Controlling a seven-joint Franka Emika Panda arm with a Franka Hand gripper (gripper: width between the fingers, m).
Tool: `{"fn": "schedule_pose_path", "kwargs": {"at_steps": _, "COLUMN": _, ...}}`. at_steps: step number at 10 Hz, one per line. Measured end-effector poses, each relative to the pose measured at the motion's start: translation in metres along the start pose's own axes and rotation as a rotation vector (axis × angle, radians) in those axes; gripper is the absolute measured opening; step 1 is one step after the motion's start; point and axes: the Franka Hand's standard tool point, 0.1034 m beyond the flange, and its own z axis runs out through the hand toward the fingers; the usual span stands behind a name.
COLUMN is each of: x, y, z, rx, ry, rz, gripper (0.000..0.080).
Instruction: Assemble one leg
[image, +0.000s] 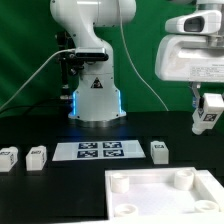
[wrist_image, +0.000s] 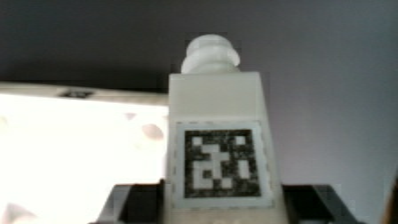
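My gripper (image: 207, 118) is at the exterior view's right, raised above the table, shut on a leg (image: 206, 121), a small white block with a marker tag. In the wrist view the held leg (wrist_image: 219, 130) fills the middle, tag facing the camera and a round peg at its far end; the dark fingers (wrist_image: 135, 203) clamp both its sides. The wide white panel (image: 160, 195) with corner holes lies below and to the exterior view's left of the gripper. Three more legs lie on the table: two at the exterior view's left (image: 8, 157) (image: 36, 157) and one near the middle (image: 159, 150).
The marker board (image: 100, 151) lies flat in front of the robot base (image: 97, 95). In the wrist view a pale surface (wrist_image: 80, 125) shows behind the held leg, with dark table beyond.
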Motion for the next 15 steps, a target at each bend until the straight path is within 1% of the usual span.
{"fn": "schedule_pose_path", "kwargs": {"at_steps": 1, "x": 0.008, "y": -0.002, "z": -0.001, "rx": 0.041, "ry": 0.081, "rz": -0.032, "gripper": 0.0294}}
{"fn": "schedule_pose_path", "kwargs": {"at_steps": 2, "x": 0.027, "y": 0.018, "z": -0.003, "rx": 0.061, "ry": 0.154, "rz": -0.048, "gripper": 0.0294}}
{"fn": "schedule_pose_path", "kwargs": {"at_steps": 3, "x": 0.044, "y": 0.038, "z": 0.001, "rx": 0.075, "ry": 0.187, "rz": 0.007, "gripper": 0.0294}}
{"fn": "schedule_pose_path", "kwargs": {"at_steps": 4, "x": 0.057, "y": 0.044, "z": 0.004, "rx": 0.092, "ry": 0.226, "rz": 0.030, "gripper": 0.0294}}
{"fn": "schedule_pose_path", "kwargs": {"at_steps": 5, "x": 0.064, "y": 0.049, "z": -0.005, "rx": 0.087, "ry": 0.226, "rz": 0.010, "gripper": 0.0294}}
{"fn": "schedule_pose_path", "kwargs": {"at_steps": 6, "x": 0.069, "y": 0.046, "z": -0.015, "rx": 0.090, "ry": 0.249, "rz": 0.004, "gripper": 0.0294}}
{"fn": "schedule_pose_path", "kwargs": {"at_steps": 8, "x": 0.066, "y": 0.046, "z": -0.010, "rx": 0.094, "ry": 0.239, "rz": 0.010, "gripper": 0.0294}}
{"fn": "schedule_pose_path", "kwargs": {"at_steps": 10, "x": 0.066, "y": 0.046, "z": -0.010, "rx": 0.094, "ry": 0.238, "rz": 0.011, "gripper": 0.0294}}
{"fn": "schedule_pose_path", "kwargs": {"at_steps": 11, "x": 0.071, "y": 0.039, "z": -0.010, "rx": 0.119, "ry": 0.305, "rz": 0.029, "gripper": 0.0294}}
{"fn": "schedule_pose_path", "kwargs": {"at_steps": 12, "x": 0.061, "y": 0.027, "z": 0.007, "rx": 0.156, "ry": 0.377, "rz": 0.030, "gripper": 0.0294}}
{"fn": "schedule_pose_path", "kwargs": {"at_steps": 13, "x": 0.071, "y": 0.036, "z": 0.011, "rx": 0.140, "ry": 0.388, "rz": 0.005, "gripper": 0.0294}}
{"fn": "schedule_pose_path", "kwargs": {"at_steps": 14, "x": 0.089, "y": 0.042, "z": 0.002, "rx": 0.138, "ry": 0.421, "rz": 0.013, "gripper": 0.0294}}
{"fn": "schedule_pose_path", "kwargs": {"at_steps": 15, "x": 0.095, "y": 0.045, "z": 0.006, "rx": 0.137, "ry": 0.425, "rz": 0.016, "gripper": 0.0294}}
